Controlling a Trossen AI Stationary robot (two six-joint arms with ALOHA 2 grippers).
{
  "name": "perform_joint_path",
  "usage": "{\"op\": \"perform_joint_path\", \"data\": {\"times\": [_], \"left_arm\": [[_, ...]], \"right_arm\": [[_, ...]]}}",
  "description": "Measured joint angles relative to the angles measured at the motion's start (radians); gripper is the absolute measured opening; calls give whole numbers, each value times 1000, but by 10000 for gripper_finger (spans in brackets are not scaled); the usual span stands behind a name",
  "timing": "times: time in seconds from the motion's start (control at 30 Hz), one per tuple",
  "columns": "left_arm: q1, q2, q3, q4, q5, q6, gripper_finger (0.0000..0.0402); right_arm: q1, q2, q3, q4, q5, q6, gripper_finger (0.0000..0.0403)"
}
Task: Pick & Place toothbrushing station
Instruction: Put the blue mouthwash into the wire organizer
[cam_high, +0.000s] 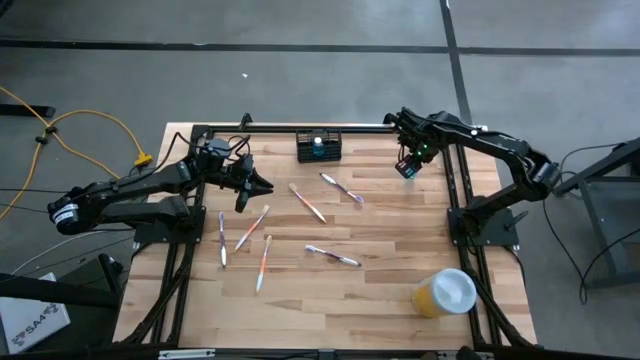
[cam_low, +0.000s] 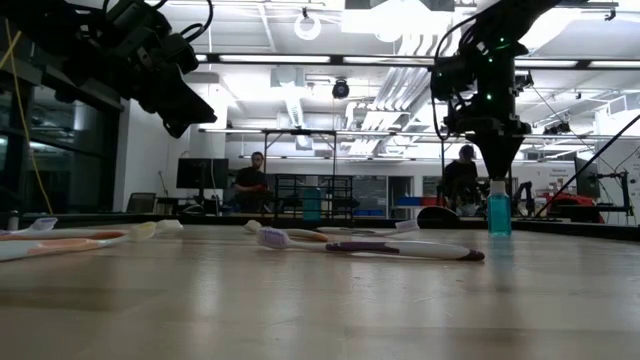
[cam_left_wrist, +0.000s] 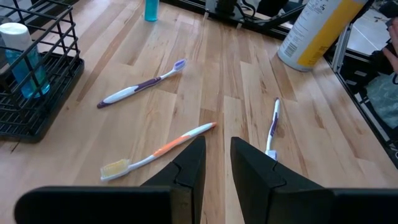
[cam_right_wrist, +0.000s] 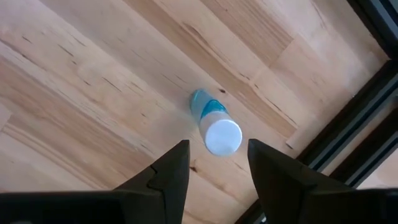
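Observation:
The toothbrushing station (cam_high: 318, 150), a black wire caddy, stands at the table's far edge with a blue bottle (cam_left_wrist: 22, 59) in it. A small blue bottle with a white cap (cam_right_wrist: 214, 127) stands upright on the table right of the caddy. My right gripper (cam_right_wrist: 214, 158) hangs open just above it, pointing down, a finger to each side of the cap and clear of it. My left gripper (cam_high: 268, 188) hovers left of the caddy above the table. Its fingers (cam_left_wrist: 193, 165) stand a narrow gap apart with nothing between them.
Several toothbrushes lie flat across the middle of the table, among them a purple one (cam_high: 341, 187) and an orange one (cam_high: 308, 203). A yellow cup with a white lid (cam_high: 445, 293) stands near the front right corner. A black frame rail (cam_right_wrist: 348, 118) runs close beside the small bottle.

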Motion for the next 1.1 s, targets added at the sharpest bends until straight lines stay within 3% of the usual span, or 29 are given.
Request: {"op": "perform_joint_path", "data": {"times": [0.2, 0.57, 1.1], "left_arm": [[0, 0, 0, 0, 0, 0, 71], [0, 0, 0, 0, 0, 0, 71], [0, 0, 0, 0, 0, 0, 71]], "right_arm": [[-13, 0, 0, 1, 3, -4, 160], [-18, 0, 0, 7, -5, -21, 206], [-17, 79, 0, 21, -4, -29, 207]]}}
